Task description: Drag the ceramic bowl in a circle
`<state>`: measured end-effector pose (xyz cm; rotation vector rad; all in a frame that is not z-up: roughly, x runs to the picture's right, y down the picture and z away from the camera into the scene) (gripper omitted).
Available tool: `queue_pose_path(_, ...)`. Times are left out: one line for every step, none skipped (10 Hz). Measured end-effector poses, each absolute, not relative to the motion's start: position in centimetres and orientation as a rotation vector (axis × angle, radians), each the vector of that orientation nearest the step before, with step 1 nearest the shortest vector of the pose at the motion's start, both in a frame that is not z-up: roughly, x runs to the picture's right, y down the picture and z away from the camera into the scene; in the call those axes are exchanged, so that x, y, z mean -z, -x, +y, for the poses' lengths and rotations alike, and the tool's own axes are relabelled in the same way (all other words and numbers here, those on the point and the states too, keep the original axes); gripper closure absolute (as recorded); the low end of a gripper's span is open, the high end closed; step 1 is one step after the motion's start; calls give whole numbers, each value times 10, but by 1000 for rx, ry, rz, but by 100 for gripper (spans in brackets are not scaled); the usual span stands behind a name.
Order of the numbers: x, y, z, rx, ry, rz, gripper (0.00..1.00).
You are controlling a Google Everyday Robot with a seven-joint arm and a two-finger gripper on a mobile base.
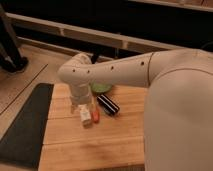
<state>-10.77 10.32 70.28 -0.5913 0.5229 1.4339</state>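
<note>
Camera view: I'm hanging the gripper (pixel 83 109) at centre-left of the frame, jaws apart and gripping nothing. The glossy round green ceramic bowl (pixel 102 87) is sitting just above it, half hidden behind the arm. I'm judging this the approach; next I'm needing contact with its rim.

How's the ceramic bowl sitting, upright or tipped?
Upright: the ceramic bowl sits rim-up, partly hidden by the arm; the gripper hangs in front, off it.

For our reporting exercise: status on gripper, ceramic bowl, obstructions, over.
Gripper open, well above wooden table, not on bowl. Ceramic bowl not gripped, partly hidden behind arm. Black cylinder lies close in front of it.
</note>
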Motion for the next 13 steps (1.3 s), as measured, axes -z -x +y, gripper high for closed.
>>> queue_pose_path(-703, 108, 103, -1434, 591, 523, 35)
queue_pose_path(-703, 108, 103, -1434, 591, 523, 35)
queue_pose_path(-703, 108, 103, -1434, 591, 523, 35)
queue_pose_path(-703, 108, 103, -1434, 591, 523, 35)
queue_pose_path(-703, 108, 103, -1434, 591, 523, 35)
queue_pose_path(-703, 108, 103, -1434, 591, 523, 35)
queue_pose_path(-703, 108, 103, -1434, 591, 523, 35)
queue_pose_path(-703, 108, 103, -1434, 591, 523, 35)
queue_pose_path(-703, 108, 103, -1434, 591, 523, 35)
queue_pose_path(-703, 108, 103, -1434, 591, 523, 35)
queue_pose_path(-703, 108, 102, -1432, 588, 522, 35)
queue_pose_path(-703, 107, 99, -1425, 580, 514, 35)
queue_pose_path(-708, 103, 87, -1406, 554, 483, 35)
